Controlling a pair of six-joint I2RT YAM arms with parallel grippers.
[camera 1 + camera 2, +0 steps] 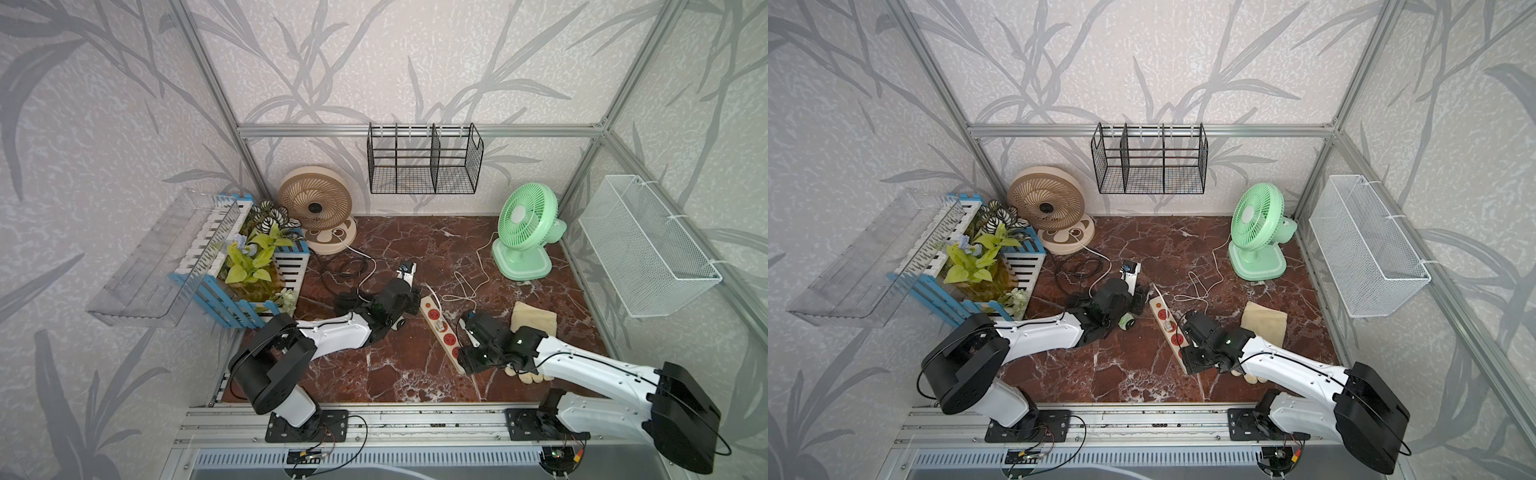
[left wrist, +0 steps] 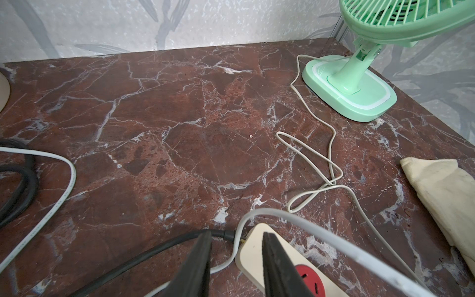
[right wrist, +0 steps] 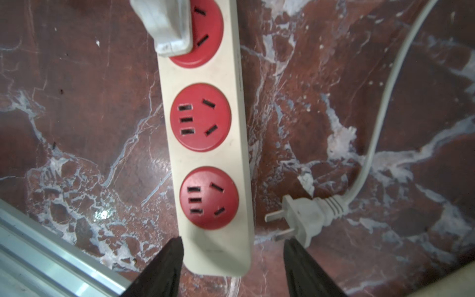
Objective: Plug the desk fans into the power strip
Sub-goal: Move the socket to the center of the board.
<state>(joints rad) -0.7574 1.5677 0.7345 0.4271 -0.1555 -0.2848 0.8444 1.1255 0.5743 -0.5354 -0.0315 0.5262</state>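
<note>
Right pincer spread, straddling power strip end; left pincer spread over its cord end. Well left of left pincer, planter holds leafy plants. Strip: cream, red round sockets, 1 white plug seated; loose plug just beside right pincer.

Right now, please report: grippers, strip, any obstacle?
Left gripper open; right gripper open at strip end. Seated plug in; loose plug on table beside strip. Free sockets uncovered.

Marble tabletop: power strip, cloth
</note>
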